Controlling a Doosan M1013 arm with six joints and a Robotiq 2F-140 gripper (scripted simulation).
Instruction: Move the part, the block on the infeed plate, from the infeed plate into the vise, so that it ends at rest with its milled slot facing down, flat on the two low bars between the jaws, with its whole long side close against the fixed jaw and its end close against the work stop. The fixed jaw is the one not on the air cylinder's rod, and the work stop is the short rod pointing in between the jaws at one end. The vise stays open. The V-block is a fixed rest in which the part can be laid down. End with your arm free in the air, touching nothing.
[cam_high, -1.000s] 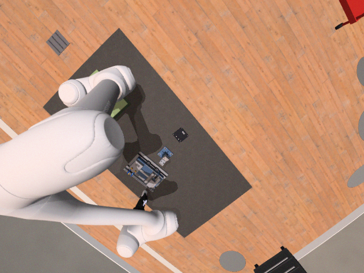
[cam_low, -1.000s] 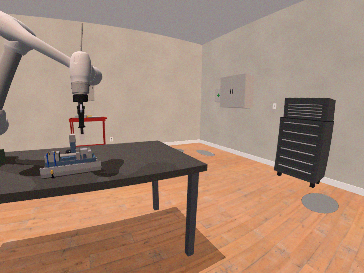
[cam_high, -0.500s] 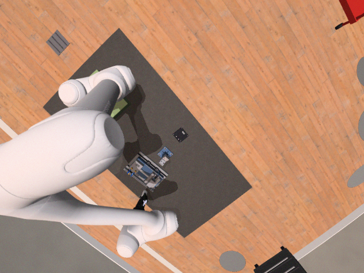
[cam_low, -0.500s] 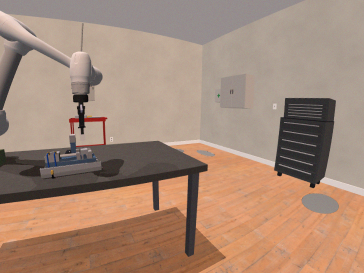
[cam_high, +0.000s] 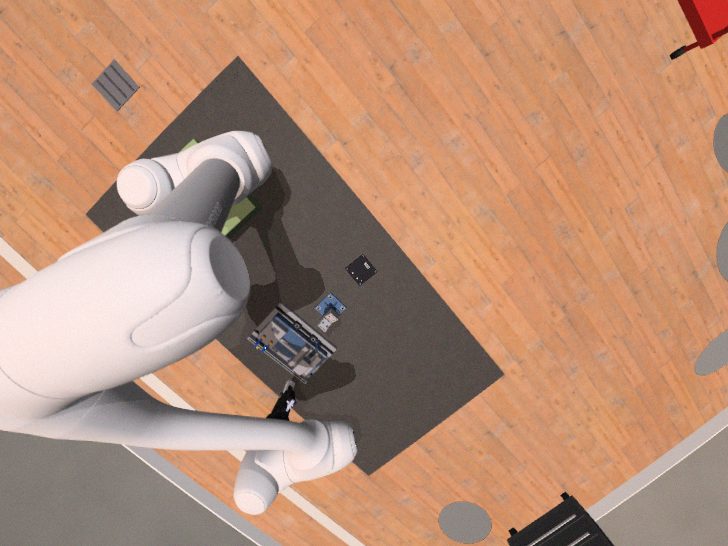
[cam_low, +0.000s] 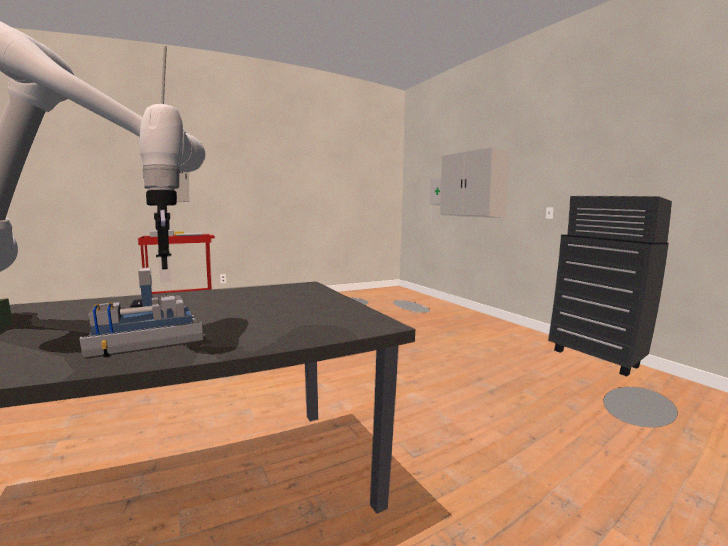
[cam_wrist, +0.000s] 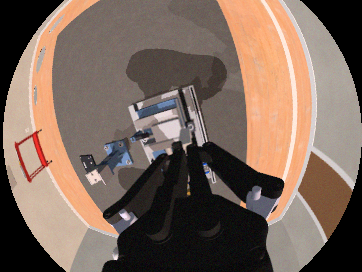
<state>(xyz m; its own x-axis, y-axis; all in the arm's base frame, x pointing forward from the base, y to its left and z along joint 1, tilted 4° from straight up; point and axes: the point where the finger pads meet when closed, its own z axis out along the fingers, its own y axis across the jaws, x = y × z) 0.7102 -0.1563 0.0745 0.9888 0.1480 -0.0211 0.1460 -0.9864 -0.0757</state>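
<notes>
fingers (cam_low: 164, 262) closed on the pale grey part, above the vise (cam_low: 141, 329).

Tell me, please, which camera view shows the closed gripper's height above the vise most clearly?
The exterior view: the gripper, shut on the part, hangs in profile above the vise, with a gap showing beneath it. The top view shows the gripper only at the vise's end, without height. The wrist view looks straight down past the fingers.
</notes>
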